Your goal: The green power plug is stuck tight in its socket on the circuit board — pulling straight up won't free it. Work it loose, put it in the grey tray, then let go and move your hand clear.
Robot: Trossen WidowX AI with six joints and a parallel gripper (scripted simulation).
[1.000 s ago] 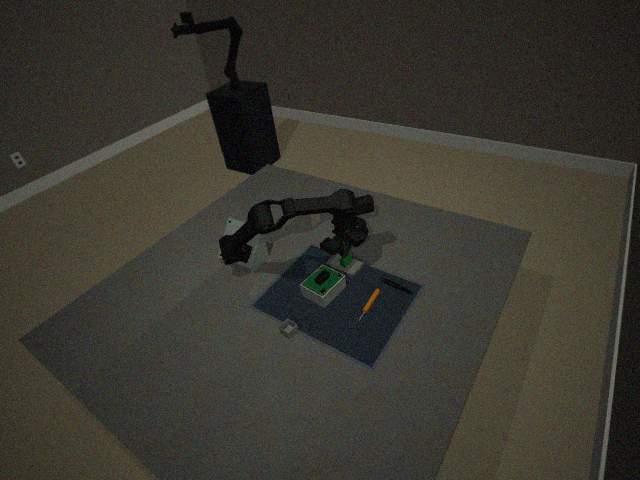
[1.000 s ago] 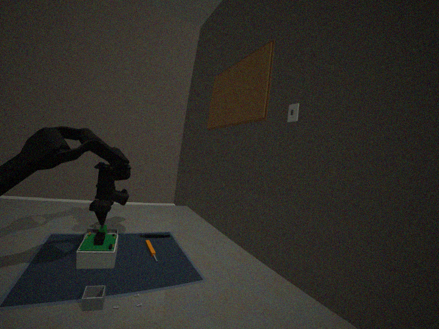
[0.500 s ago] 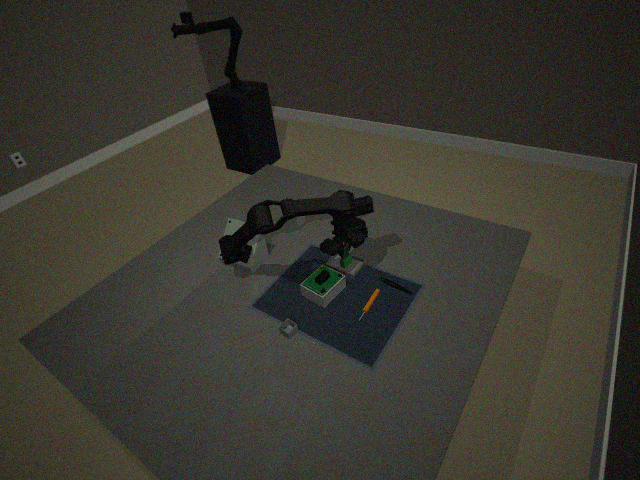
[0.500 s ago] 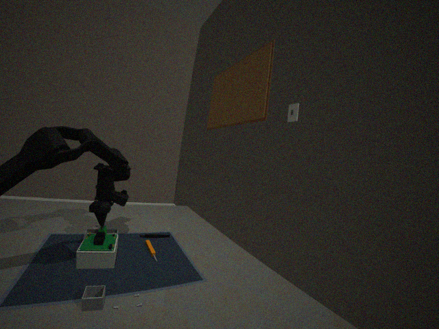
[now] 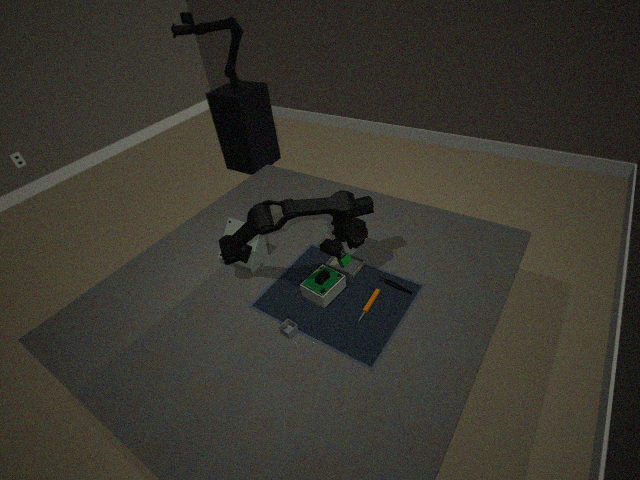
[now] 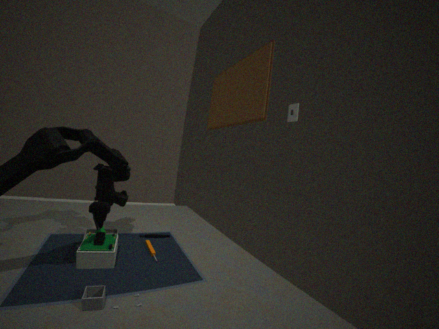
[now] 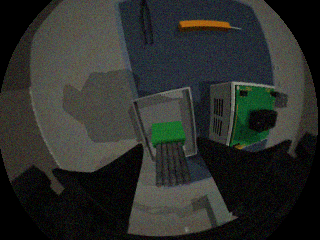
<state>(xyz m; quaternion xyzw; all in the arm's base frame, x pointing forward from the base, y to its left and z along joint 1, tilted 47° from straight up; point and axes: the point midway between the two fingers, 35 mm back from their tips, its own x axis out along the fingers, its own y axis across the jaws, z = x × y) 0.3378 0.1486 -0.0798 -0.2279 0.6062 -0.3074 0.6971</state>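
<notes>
Jaws spread, our gripper (image 5: 341, 255) (image 6: 99, 226) (image 7: 170, 144) leaves the green plug (image 5: 345, 259) (image 6: 102, 229) (image 7: 168, 133) at the grey tray (image 5: 355, 270) (image 7: 194, 125), apparently inside; likely light, it's best regripped by its rigid body, sparing the flexible wires (image 7: 171, 165).

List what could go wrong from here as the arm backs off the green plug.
The gripper is open around the green plug; a sideways retreat might nudge it. Its dark wires run back between the fingers and could snag, dragging it along. They also reach past the near rim of the grey tray, so the plug might tip.
</notes>
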